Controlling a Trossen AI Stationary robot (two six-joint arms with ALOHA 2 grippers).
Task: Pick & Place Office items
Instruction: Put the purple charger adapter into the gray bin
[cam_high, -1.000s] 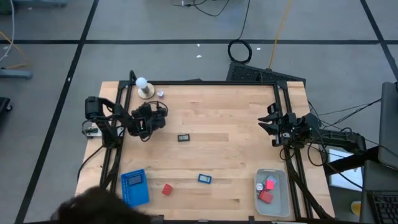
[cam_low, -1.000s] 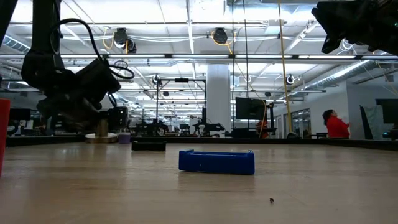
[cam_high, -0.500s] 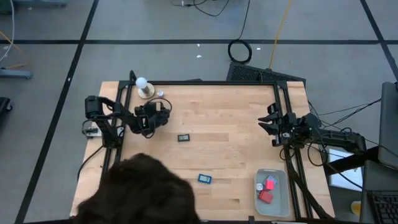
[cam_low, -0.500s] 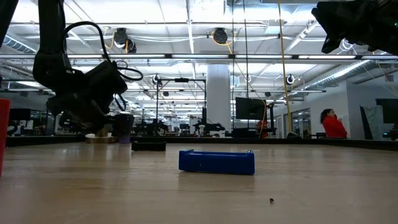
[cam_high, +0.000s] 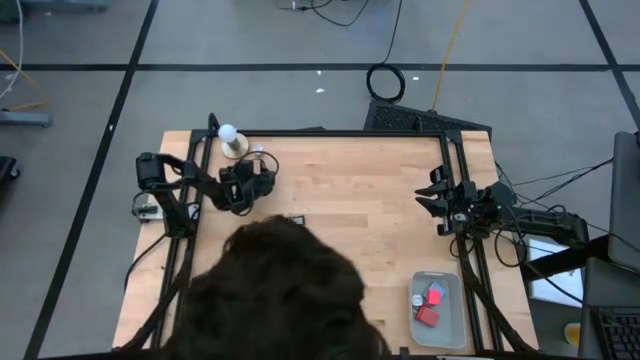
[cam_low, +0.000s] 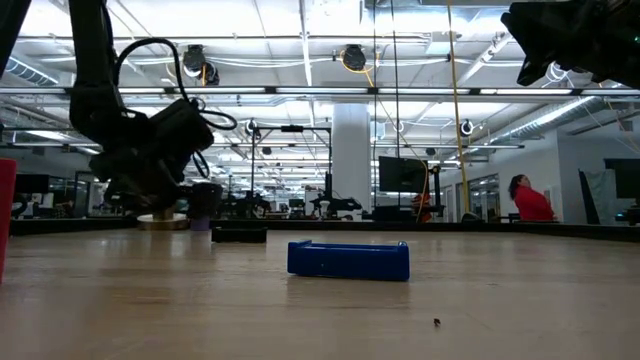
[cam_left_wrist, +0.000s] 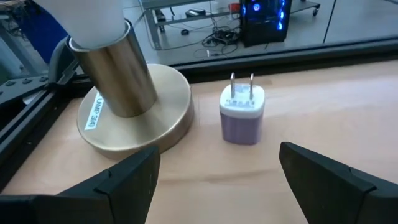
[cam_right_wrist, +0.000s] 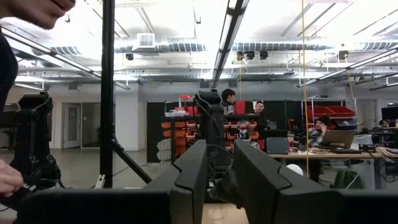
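The small lilac plug adapter (cam_left_wrist: 242, 114) stands prongs up on the table, ahead of your left gripper (cam_left_wrist: 217, 180) and lined up with the gap between its jaws, which are spread wide, likely to straddle it. Just beside the adapter sits the lamp's round brass base (cam_left_wrist: 134, 118), close enough that one finger may clip it. A person's head (cam_high: 275, 295) hides much of the table from above. Your right gripper (cam_right_wrist: 217, 177) waits raised at the right edge, jaws nearly together, holding nothing.

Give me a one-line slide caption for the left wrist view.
Open left hand approaches a pale purple plug beside the lamp base.
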